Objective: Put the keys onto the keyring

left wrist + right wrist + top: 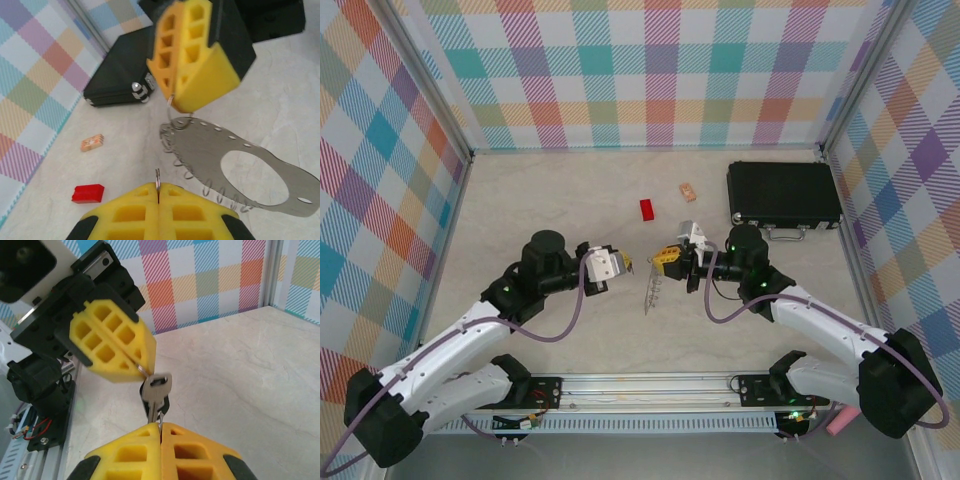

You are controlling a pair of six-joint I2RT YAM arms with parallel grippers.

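Two closed grippers face each other above the table [550, 200]: the left gripper [158, 192] dangles the key [158, 387], and the right gripper [160, 429] holds the keyring [200, 145] by one edge loop (presumably for threading).

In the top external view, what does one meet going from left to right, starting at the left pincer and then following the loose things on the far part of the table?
left pincer → red block → tan block → black case

Right gripper [160, 430] closed on the keyring [160, 423], seen edge-on; just beyond its tips hangs the key [156, 389] — pinched by the left gripper [143, 371], up-left.
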